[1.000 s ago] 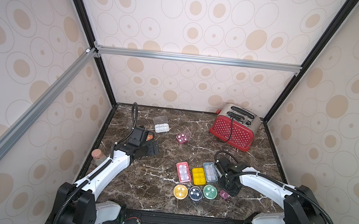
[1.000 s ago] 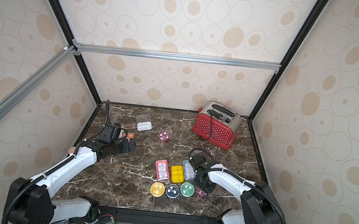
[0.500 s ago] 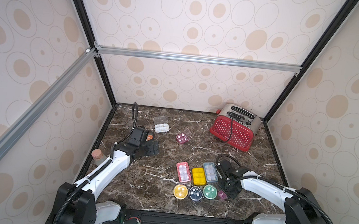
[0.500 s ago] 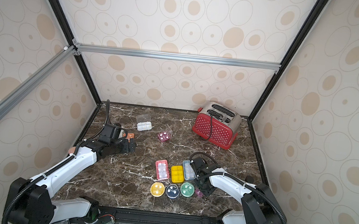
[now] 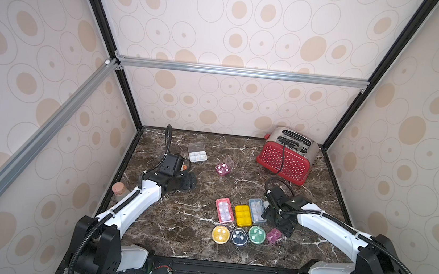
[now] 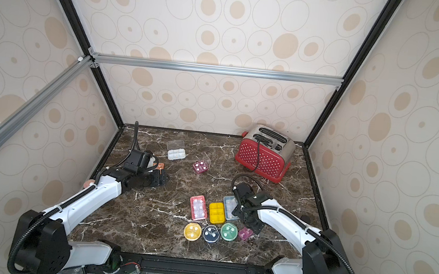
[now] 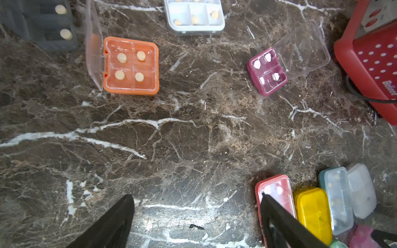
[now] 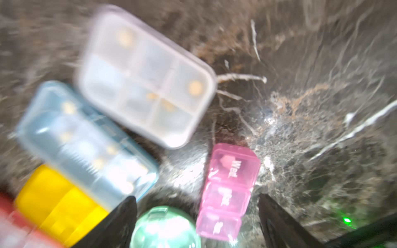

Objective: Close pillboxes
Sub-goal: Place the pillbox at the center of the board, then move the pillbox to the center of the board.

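My right gripper (image 5: 278, 226) (image 8: 197, 199) hangs open over a shut pink strip pillbox (image 8: 227, 189) (image 5: 274, 235), which lies between the fingers and touches neither. Around it lie shut pillboxes: green round (image 5: 256, 234), navy round (image 5: 239, 236), yellow round (image 5: 220, 234), red (image 5: 224, 210), yellow (image 5: 243, 215), blue (image 5: 256, 209) and white (image 8: 146, 77). My left gripper (image 5: 187, 181) (image 7: 196, 196) is open and empty above bare marble. Beyond it stand an orange square pillbox (image 7: 131, 65), a magenta one (image 7: 267, 72) and a white one (image 5: 197, 156), all with lids up.
A red perforated toaster (image 5: 285, 158) with its black cord stands at the back right. A cork-stoppered jar (image 5: 118, 188) sits against the left wall beside my left arm. A dark navy pillbox (image 7: 43, 23) shows past the orange one.
My right gripper's jaws have spread wide over the pink strip pillbox, which stays on the marble. The left arm has shifted slightly.
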